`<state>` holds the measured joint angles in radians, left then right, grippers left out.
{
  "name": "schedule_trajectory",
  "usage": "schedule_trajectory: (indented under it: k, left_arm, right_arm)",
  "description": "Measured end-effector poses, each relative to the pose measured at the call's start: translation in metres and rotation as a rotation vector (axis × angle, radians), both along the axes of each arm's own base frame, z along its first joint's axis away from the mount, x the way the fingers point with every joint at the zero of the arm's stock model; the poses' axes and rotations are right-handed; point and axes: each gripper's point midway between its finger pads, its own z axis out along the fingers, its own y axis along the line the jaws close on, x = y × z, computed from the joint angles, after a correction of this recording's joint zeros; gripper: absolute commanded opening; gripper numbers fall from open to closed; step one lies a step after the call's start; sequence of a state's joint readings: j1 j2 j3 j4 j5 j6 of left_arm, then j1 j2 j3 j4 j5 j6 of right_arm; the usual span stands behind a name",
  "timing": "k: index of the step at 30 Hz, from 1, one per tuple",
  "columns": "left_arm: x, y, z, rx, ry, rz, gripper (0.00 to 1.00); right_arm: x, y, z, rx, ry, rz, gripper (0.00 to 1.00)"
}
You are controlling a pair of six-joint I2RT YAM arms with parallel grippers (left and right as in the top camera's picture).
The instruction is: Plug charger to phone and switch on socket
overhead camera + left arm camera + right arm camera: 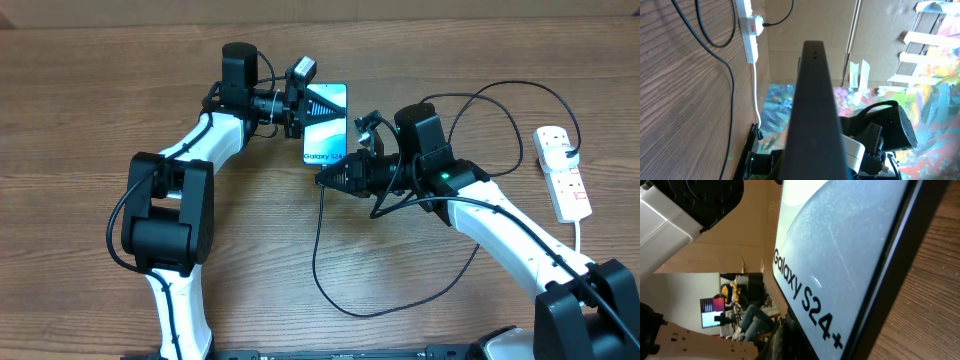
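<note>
Two failure modes are to be expected from this position. First, the plug tip may be driven against the frame beside the port. This would be caused by any small angular offset between the right pincer (pixel 326 180) and the phone (pixel 328 135). The port itself is not resolved in any view. Second, the phone may be pushed or twisted within the left pincer (pixel 316 104) by the insertion force, since it is gripped only at its far end. The loops of the charger (pixel 318 250) lying on the worktop (pixel 80 90) may also be pulled taut.

The left pincer is seen closed on the phone's far end. The right pincer is narrowed almost fully, with the charger's cable emerging at its tip. It is judged to be clamped on the plug end, which is hidden.

The phone is located mid-worktop, between the two pincers and well apart from the socket (pixel 563 172). Its long axis is aligned far-to-near, screen upward, with the lettered end directed toward the right pincer.
</note>
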<state>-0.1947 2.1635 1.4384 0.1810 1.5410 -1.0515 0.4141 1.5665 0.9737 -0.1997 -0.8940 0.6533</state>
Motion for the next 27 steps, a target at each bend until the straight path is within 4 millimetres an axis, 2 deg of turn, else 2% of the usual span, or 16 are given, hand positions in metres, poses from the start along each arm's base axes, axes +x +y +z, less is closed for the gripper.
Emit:
schedule_trajectory:
  k: [24,25,26,27]
  left_arm:
    - [0.0021,-0.0005,-0.0012,0.012,0.024,0.013,0.04]
    - [0.0021,-0.0005,-0.0012,0.012,0.025,0.013,0.04]
    - [0.0021,-0.0005,-0.0012,0.012,0.025,0.013,0.04]
    - [0.0022,-0.0005,-0.0013,0.012,0.025,0.013,0.04]
  right_arm:
    - [0.002,-0.0049,0.0047,0.036,0.011,0.01,0.04]
    - [0.002,-0.0049,0.0046,0.036,0.01,0.009,0.07]
    - [0.0021,-0.0049,0.0048,0.037,0.009,0.01,0.25]
    - [0.002,-0.0049,0.0048,0.037,0.011,0.009,0.55]
